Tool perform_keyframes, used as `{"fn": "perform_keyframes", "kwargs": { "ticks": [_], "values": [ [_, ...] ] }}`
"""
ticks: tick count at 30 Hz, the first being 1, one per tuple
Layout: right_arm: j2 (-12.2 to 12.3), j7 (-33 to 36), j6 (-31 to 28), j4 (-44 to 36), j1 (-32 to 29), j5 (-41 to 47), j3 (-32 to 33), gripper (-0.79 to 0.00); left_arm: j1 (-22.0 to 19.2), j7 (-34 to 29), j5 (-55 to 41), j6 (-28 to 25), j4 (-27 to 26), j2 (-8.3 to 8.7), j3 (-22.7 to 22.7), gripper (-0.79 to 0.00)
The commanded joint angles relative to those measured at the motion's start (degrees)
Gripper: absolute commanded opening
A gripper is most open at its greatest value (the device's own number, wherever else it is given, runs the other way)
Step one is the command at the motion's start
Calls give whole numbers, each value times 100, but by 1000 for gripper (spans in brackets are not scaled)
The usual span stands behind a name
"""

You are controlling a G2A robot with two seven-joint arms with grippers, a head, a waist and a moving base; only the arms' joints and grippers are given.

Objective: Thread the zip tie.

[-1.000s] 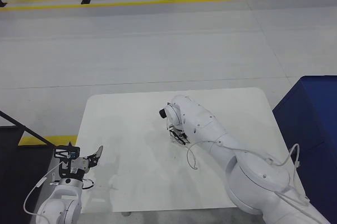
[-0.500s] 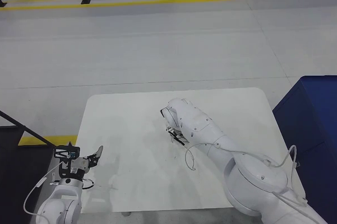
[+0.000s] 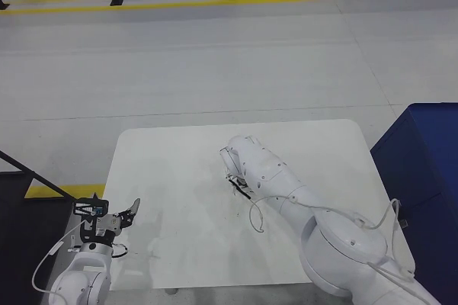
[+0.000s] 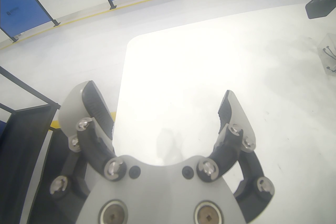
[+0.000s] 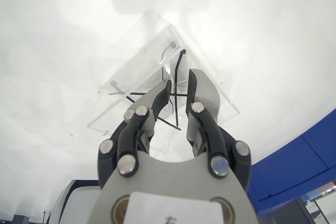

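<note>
Zip tie (image 5: 179,60) in clear box (image 5: 131,62), between right tool's (image 5: 179,78) fingers

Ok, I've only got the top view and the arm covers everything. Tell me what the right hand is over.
Observer: The right hand hangs over a clear box.
Operator: Give me its contents.
Observer: Several loose black zip ties, lying across one another.
Operator: Report the grip.
Observer: Open. Ties cross the gap between its fingers, and none looks clamped.
</note>
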Motion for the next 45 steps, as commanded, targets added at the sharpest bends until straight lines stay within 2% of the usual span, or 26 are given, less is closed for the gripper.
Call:
{"fn": "perform_keyframes", "kwargs": {
  "ticks": [1, 2, 3, 7, 19, 26, 27, 28, 31, 45],
  "values": [
    [-21, 17, -12, 41, -5, -15, 17, -616, 0, 0, 0, 0, 0, 0, 0, 0],
    [-31, 15, -20, 58, -4, -23, 26, -733, 0, 0, 0, 0, 0, 0, 0, 0],
    [-41, 20, -29, 77, -6, -28, 35, -785, 0, 0, 0, 0, 0, 0, 0, 0],
    [-80, 17, -101, 112, -4, -36, 77, -785, 0, 0, 0, 0, 0, 0, 0, 0],
    [-31, 234, -985, 2, 251, 340, 433, -785, 0, 0, 0, 0, 0, 0, 0, 0],
    [66, 312, -846, -82, 243, 212, 512, -785, 0, 0, 0, 0, 0, 0, 0, 0],
    [69, 289, -812, -107, 204, 172, 505, -763, 0, 0, 0, 0, 0, 0, 0, 0],
    [70, 270, -757, -122, 172, 99, 484, -668, 0, 0, 0, 0, 0, 0, 0, 0],
    [55, 158, -549, -188, 61, -64, 441, -576, 0, 0, 0, 0, 0, 0, 0, 0],
    [-30, -57, -397, 22, -31, -320, 489, -554, 0, 0, 0, 0, 0, 0, 0, 0]
  ]
}}
